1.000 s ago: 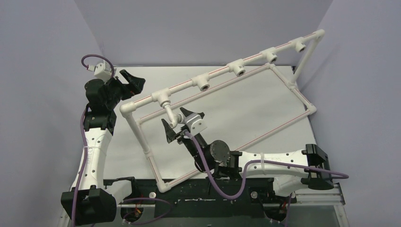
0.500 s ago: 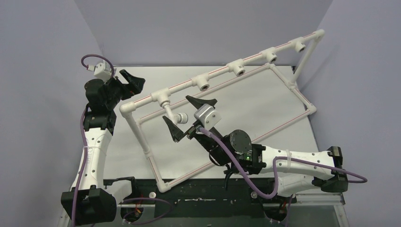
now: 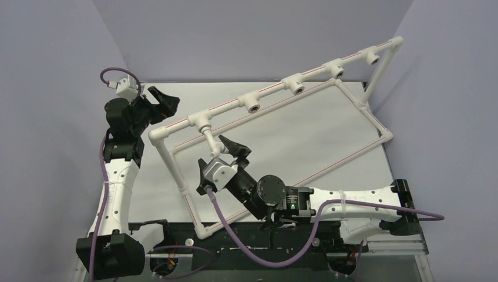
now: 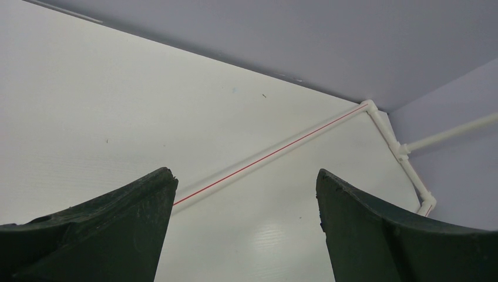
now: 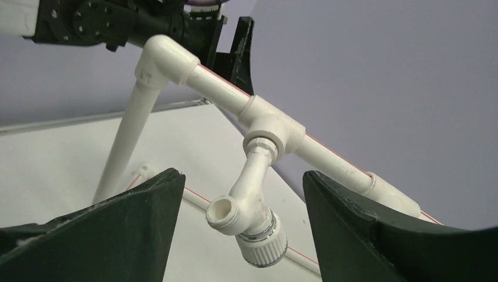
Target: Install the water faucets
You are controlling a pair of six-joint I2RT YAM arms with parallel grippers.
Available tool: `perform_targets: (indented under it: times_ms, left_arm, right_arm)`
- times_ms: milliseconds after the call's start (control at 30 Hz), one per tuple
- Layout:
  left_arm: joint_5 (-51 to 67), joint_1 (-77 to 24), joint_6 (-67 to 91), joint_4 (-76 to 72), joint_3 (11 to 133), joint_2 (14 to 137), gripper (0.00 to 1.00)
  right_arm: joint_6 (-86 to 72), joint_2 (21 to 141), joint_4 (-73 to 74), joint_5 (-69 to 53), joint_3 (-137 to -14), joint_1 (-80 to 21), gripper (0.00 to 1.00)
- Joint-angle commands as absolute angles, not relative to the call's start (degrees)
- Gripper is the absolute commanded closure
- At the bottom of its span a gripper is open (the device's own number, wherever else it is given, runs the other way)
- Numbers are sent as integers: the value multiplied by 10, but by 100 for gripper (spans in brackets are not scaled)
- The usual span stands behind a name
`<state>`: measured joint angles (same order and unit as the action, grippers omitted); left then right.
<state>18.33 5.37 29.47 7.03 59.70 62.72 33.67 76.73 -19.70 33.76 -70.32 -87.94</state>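
A small white faucet (image 3: 208, 138) hangs from the leftmost tee (image 3: 199, 121) of the white pipe frame, its ribbed knob at the low end. In the right wrist view the faucet (image 5: 253, 194) points down from the tee (image 5: 275, 126), with its open spout facing me. My right gripper (image 3: 212, 154) is open, with one jaw on each side of the faucet, touching nothing; this shows in the right wrist view (image 5: 241, 175). My left gripper (image 3: 162, 100) is open and empty behind the frame's left corner, and in the left wrist view (image 4: 245, 175) it looks over the table.
The pipe frame's top rail (image 3: 276, 89) carries four open tee sockets (image 3: 253, 106) toward the back right. Its lower loop (image 3: 176, 170) lies on the white table. Grey walls close in the left, back and right.
My right gripper has rolled at the wrist and come back down-left, so its jaws now straddle the faucet's lower end. The faucet stays in the tee. The left arm has not moved.
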Motion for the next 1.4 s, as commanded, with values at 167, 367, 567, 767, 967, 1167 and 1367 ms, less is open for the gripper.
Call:
perform_targets:
  times_ms: [167, 367, 567, 767, 967, 1167, 1367]
  left_arm:
    - [196, 58, 298, 34, 607, 627, 13]
    - [197, 58, 299, 33, 606, 627, 13]
    - [199, 59, 300, 32, 606, 628, 13]
    - [201, 61, 302, 31, 606, 629, 13]
    - [203, 62, 302, 30, 605, 627, 13]
    - [203, 62, 302, 30, 605, 625, 13]
    - [203, 62, 302, 30, 606, 623, 13]
  right_arm:
    - [481, 838, -287, 451, -739, -885, 31]
    - [482, 857, -297, 458, -746, -866, 38]
    - [446, 862, -290, 436, -749, -843, 50]
    - [416, 885, -286, 442, -765, -826, 68]
    - [391, 899, -309, 472, -769, -822, 100]
    - [272, 888, -345, 462, -758, -814, 100]
    - [94, 857, -343, 428, -734, -790, 100]
